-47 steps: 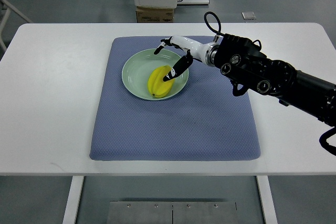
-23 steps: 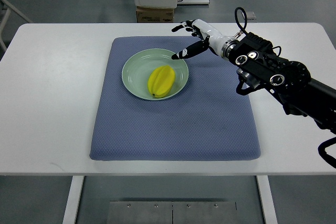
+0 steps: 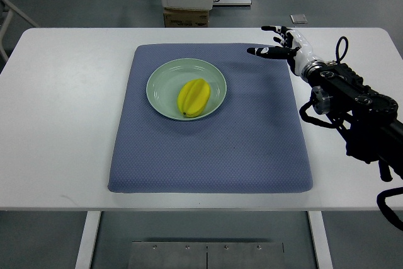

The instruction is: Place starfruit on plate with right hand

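The right arm point(image 3: 371, 124) runs out of frame at the picture's right edge; a cardboard box point(image 3: 186, 17) sits partly hidden behind the counter's point(image 3: 63, 124) far side.

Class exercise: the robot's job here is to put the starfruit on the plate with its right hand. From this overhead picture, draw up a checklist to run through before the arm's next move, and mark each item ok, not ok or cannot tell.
1. Yellow ribbed starfruit lies inside the pale green round plate: ok.
2. Plate sits wholly on the blue-grey textured mat: ok.
3. White and black right hand holds nothing, fingers spread: ok.
4. Right hand is off the plate, over the mat's far right corner: ok.
5. Starfruit is settled and will not roll: cannot tell.
6. Left arm out of the way: cannot tell, not in view.
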`<action>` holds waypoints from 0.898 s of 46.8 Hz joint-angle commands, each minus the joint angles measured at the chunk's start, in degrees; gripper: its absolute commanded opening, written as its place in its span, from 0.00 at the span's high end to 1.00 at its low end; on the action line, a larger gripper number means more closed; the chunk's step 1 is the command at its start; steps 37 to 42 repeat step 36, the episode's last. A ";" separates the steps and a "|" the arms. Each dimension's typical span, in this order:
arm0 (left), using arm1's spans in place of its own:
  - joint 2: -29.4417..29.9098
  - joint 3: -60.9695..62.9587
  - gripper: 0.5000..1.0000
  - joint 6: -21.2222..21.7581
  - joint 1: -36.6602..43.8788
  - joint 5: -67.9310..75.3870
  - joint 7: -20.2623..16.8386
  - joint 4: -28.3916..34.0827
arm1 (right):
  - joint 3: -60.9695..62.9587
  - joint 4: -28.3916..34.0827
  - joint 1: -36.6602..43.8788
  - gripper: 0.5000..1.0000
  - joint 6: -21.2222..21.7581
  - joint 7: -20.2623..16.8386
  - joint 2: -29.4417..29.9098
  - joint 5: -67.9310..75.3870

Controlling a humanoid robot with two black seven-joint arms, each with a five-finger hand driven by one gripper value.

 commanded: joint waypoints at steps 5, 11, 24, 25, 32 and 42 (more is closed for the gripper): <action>0.00 0.00 0.00 0.00 0.00 0.00 0.00 0.00 | 5.70 -0.07 -1.30 0.01 -0.09 0.21 0.11 0.02; 0.00 0.00 0.00 0.00 0.00 0.00 0.00 0.00 | 8.78 0.01 -2.62 0.00 -0.61 0.21 0.11 0.11; 0.00 0.00 0.00 0.00 0.00 0.00 0.00 0.00 | 14.41 0.45 -5.25 0.00 -0.79 0.21 0.19 0.46; 0.00 0.00 0.00 0.00 0.00 0.00 0.00 0.00 | 14.41 0.45 -5.26 0.00 -0.79 0.21 0.20 0.46; 0.00 0.00 0.00 0.00 0.00 0.00 0.00 0.00 | 14.41 0.45 -5.34 0.00 -0.79 0.21 0.20 0.46; 0.00 0.00 0.00 0.00 0.00 0.00 0.00 0.00 | 14.41 0.54 -5.34 0.00 -0.79 0.21 0.20 0.46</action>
